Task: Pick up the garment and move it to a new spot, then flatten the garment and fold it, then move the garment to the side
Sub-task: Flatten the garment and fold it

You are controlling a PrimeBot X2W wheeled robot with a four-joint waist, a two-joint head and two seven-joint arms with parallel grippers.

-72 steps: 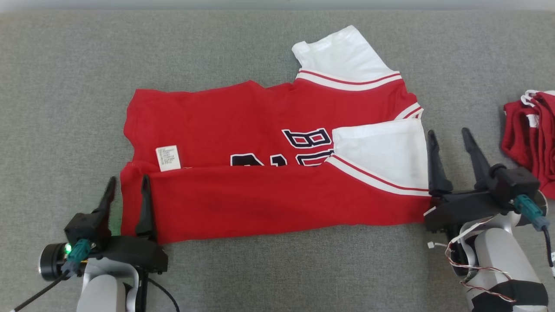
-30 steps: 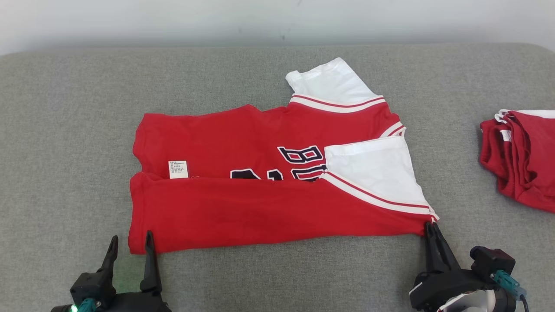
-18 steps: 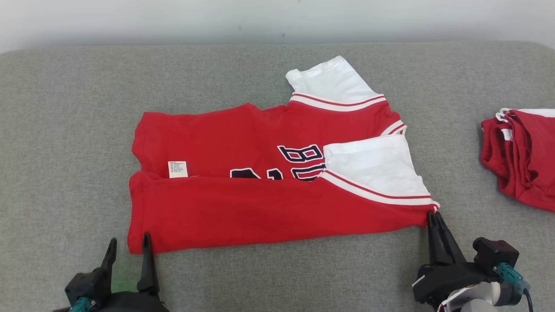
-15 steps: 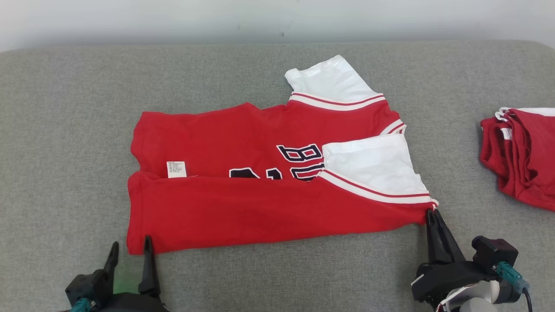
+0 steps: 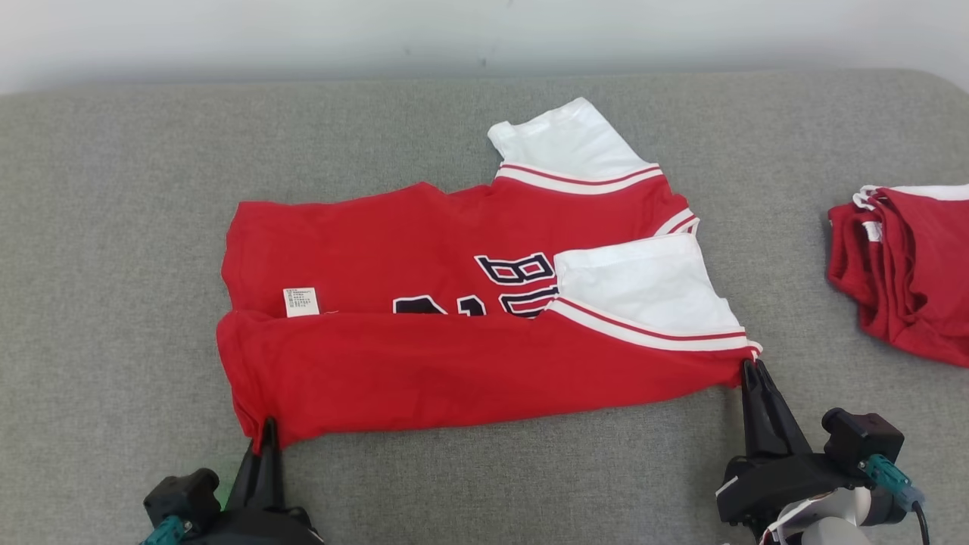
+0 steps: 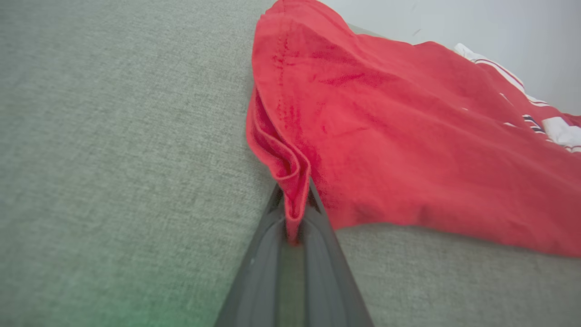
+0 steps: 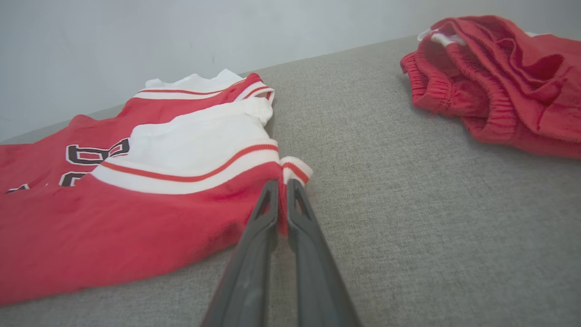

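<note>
Overhead, the head view finds the red-and-white jersey (image 5: 454, 363) lying on the tabletop (image 5: 113, 189), near edge folded over, left pincer (image 5: 266, 433) and right pincer (image 5: 749, 372) at its two near corners. Left wrist view: the left pincer (image 6: 294, 195) is pressed together on the bunched hem corner. Right wrist view: the right pincer (image 7: 282, 187) pinches the striped corner by the white sleeve. Folding looks under way; next, both corners likely need releasing, with the near edge left folded.

The garment (image 5: 454, 363) shows black letters "BU"; its label (image 5: 300, 301) is illegible.
</note>
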